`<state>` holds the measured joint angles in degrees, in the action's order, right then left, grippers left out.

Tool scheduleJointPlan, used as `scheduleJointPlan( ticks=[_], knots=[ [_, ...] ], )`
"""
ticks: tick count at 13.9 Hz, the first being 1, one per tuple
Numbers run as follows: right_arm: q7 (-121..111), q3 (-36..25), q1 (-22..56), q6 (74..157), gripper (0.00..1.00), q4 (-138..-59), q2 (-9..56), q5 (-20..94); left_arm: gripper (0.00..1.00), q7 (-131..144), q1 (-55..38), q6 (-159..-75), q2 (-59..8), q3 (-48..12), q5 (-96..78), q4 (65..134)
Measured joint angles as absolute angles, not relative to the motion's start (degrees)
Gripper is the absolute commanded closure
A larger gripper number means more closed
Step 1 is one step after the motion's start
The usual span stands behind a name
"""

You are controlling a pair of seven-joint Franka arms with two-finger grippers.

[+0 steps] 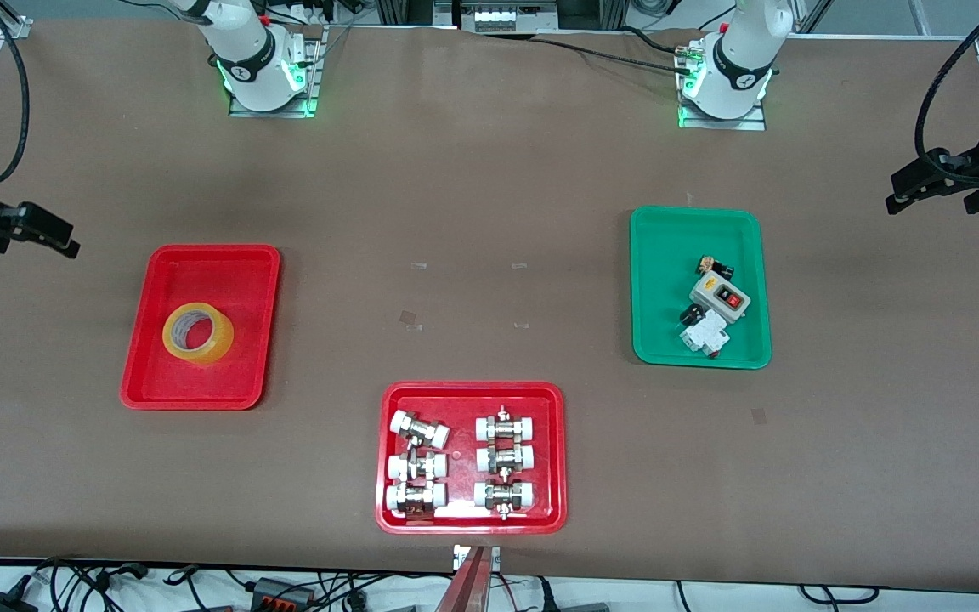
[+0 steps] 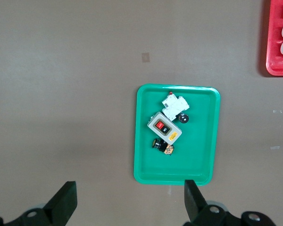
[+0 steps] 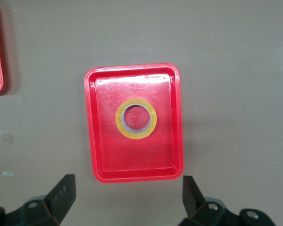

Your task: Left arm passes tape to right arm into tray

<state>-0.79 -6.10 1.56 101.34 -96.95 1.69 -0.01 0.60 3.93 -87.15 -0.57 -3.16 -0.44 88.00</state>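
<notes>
The yellow tape roll (image 1: 198, 332) lies flat in the plain red tray (image 1: 149, 374) toward the right arm's end of the table. Both also show in the right wrist view, the tape (image 3: 136, 118) in the middle of the tray (image 3: 132, 165). My right gripper (image 1: 52, 234) is open and empty, high above the table beside that tray; in its wrist view (image 3: 127, 193) the fingers stand wide apart. My left gripper (image 1: 910, 191) is open and empty, high over the table at the left arm's end, beside the green tray; its wrist view (image 2: 128, 200) shows nothing between the fingers.
A green tray (image 1: 659, 255) with a switch box and small electrical parts sits toward the left arm's end and shows in the left wrist view (image 2: 198, 160). A red tray of pipe fittings (image 1: 470, 523) lies near the front camera at the table's middle.
</notes>
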Motion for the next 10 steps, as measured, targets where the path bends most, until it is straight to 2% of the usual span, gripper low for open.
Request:
scheduleJointPlan(
  ticks=[10],
  knots=[
    [-0.83,-5.88,1.95,100.22,0.0,-96.83,1.42,-0.01,0.0,0.6,4.24,-87.11,-0.57,-3.14,-0.44,88.0]
  ],
)
